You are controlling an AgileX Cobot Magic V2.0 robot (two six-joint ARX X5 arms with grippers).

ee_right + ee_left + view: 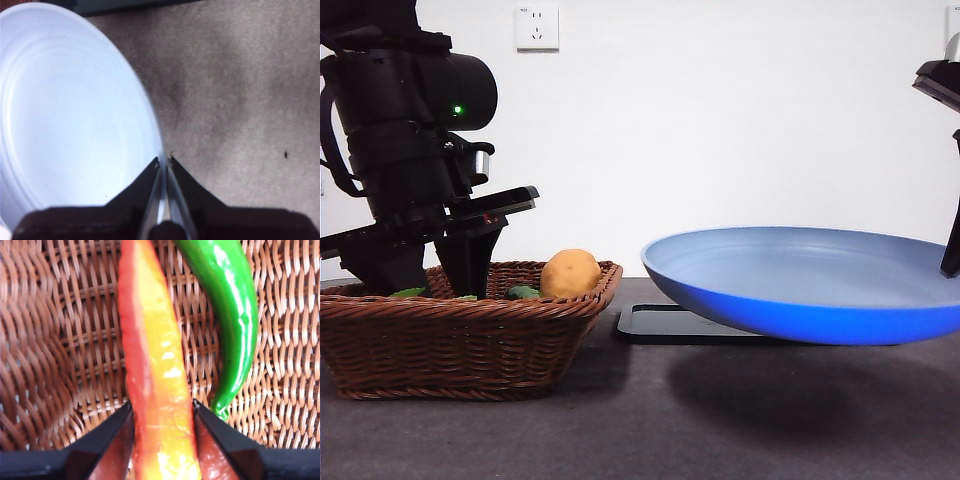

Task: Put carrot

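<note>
The carrot (155, 390), reddish-orange with a yellow sheen, lies lengthwise on the wicker floor of the brown basket (460, 340). My left gripper (162, 415) is down inside the basket, its two black jaws pressed against the carrot's sides, shut on it. In the front view that gripper (450, 275) dips behind the basket's rim, and the carrot is hidden there. My right gripper (163, 162) is shut on the rim of a blue plate (75, 115). It holds the plate (800, 290) tilted a little above the table at the right.
A glossy green pepper (230, 315) lies right beside the carrot, close to one jaw. A round yellow-orange lump (570, 273) and a small green item (523, 292) sit in the basket's right half. A flat black tray (670, 322) lies behind the plate.
</note>
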